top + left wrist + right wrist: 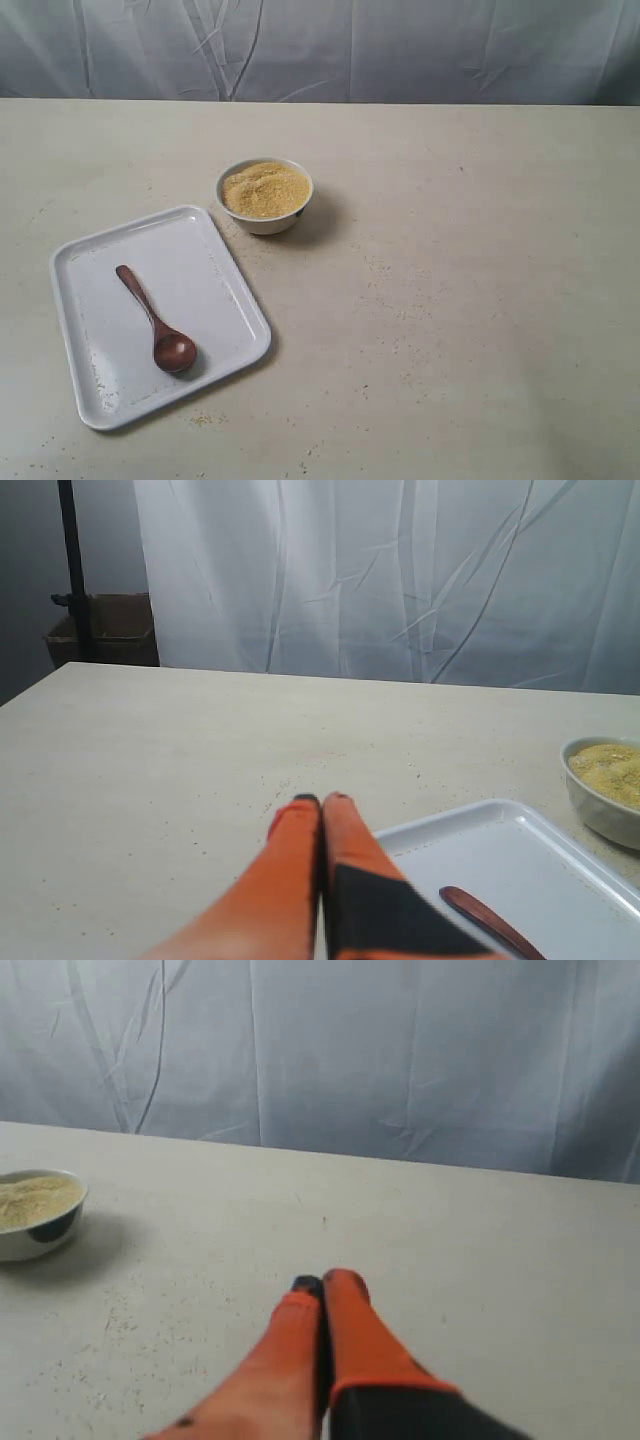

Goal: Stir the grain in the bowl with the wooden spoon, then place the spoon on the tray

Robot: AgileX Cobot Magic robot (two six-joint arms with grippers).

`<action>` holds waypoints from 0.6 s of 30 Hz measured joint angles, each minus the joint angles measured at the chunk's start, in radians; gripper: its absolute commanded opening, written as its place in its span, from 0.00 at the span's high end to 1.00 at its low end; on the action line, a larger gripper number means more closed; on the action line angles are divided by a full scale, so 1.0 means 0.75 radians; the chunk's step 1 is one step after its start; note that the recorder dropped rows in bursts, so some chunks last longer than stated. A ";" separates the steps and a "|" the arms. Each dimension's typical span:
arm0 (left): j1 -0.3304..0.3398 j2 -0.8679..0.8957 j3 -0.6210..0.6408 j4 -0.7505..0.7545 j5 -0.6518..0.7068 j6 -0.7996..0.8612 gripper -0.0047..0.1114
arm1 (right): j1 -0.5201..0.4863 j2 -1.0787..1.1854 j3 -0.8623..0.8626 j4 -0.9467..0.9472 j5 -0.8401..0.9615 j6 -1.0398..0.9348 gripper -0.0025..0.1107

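Note:
The dark wooden spoon (155, 322) lies flat on the white tray (215, 260), scoop toward the near edge; its handle tip (490, 920) shows in the left wrist view on the tray (500, 855). The small white bowl (264, 222) stands just beyond the tray's far right corner, filled with a mound of yellow-tan grain (265, 189). The bowl also shows in both wrist views (603, 800) (35, 1230). My left gripper (321, 800) is shut and empty, hovering by the tray's edge. My right gripper (325, 1282) is shut and empty over bare table. Neither gripper appears in the exterior view.
Stray grains (390, 300) are scattered on the beige table (480, 250) right of the bowl and near the tray's front. A white cloth backdrop (320, 50) hangs behind the table. A dark pole and a brown box (105, 630) stand beyond the table's far corner.

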 measured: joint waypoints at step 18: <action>0.000 0.000 0.000 0.000 -0.003 0.000 0.96 | -0.063 -0.080 0.118 0.000 0.056 0.000 0.98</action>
